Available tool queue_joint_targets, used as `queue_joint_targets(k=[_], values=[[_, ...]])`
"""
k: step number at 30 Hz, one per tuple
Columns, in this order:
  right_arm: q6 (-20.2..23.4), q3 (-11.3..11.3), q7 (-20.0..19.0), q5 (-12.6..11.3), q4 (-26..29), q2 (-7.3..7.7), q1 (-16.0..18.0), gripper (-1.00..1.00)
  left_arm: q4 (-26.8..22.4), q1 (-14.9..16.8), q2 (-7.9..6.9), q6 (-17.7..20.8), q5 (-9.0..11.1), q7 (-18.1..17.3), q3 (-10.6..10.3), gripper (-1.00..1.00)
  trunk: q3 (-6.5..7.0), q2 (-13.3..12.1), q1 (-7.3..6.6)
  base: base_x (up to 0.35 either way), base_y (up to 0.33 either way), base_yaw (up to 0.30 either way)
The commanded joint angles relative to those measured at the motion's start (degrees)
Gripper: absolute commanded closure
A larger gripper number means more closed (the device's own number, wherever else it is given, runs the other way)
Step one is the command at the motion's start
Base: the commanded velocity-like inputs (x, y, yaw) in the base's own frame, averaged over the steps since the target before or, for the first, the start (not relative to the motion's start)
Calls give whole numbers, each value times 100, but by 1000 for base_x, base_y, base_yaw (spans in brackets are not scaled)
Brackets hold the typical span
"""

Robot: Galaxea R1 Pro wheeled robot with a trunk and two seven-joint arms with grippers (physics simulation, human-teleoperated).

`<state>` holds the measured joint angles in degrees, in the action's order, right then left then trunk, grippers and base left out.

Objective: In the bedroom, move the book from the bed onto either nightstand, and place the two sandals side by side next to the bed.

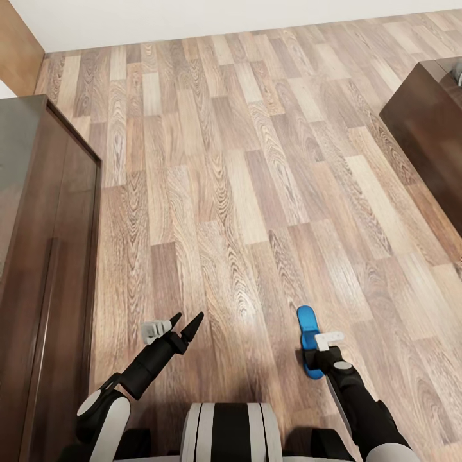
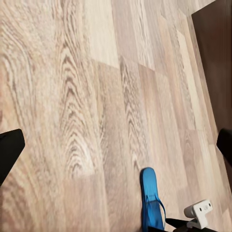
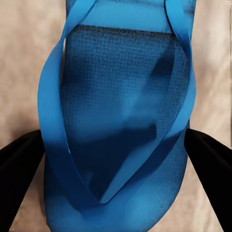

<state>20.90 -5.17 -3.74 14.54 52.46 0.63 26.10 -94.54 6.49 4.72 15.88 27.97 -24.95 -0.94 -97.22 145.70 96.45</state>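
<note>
Your bright-blue flat sandal (image 1: 309,328) is held lengthwise pointing away from you above the wood-plank floor (image 1: 256,160), in your right gripper (image 3: 116,193), whose black fingers (image 3: 19,169) grip it by its sides.

Two matte-black robot arms with rounded white-grey elbow shells, each carrying a small pale camera block (near the wrist), flank a white, black-striped trunk (image 1: 230,431); the left gripper (image 1: 185,323) has tapered black fingers.
</note>
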Motion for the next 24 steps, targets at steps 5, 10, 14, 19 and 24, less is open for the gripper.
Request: queue_joint_targets(k=[5, 10, 14, 19, 24], values=[[42, -10, -48, 60, 10, -2, 0, 100, -3, 1, 2, 56, 59, -10, 6, -100, 109, -6, -13, 0, 0, 0], [58, -10, -48, 65, 17, -2, 0, 100, -3, 1, 7, 56, 59, -10, 6, -100, 219, -12, -26, 0, 0, 0], [62, -10, -48, 65, 18, -2, 0, 100, -3, 1, 4, 56, 59, -10, 6, -100, 242, -14, -29, 0, 0, 0], [63, -10, -48, 66, 18, -2, 0, 100, -3, 1, 5, 56, 59, -10, 6, -100, 264, -15, -31, 0, 0, 0], [64, -13, -48, 63, 20, 2, 0, 100, 1, 1, 9, 58, 59, -10, 2, -100, 374, -22, -44, 0, 0, 0]])
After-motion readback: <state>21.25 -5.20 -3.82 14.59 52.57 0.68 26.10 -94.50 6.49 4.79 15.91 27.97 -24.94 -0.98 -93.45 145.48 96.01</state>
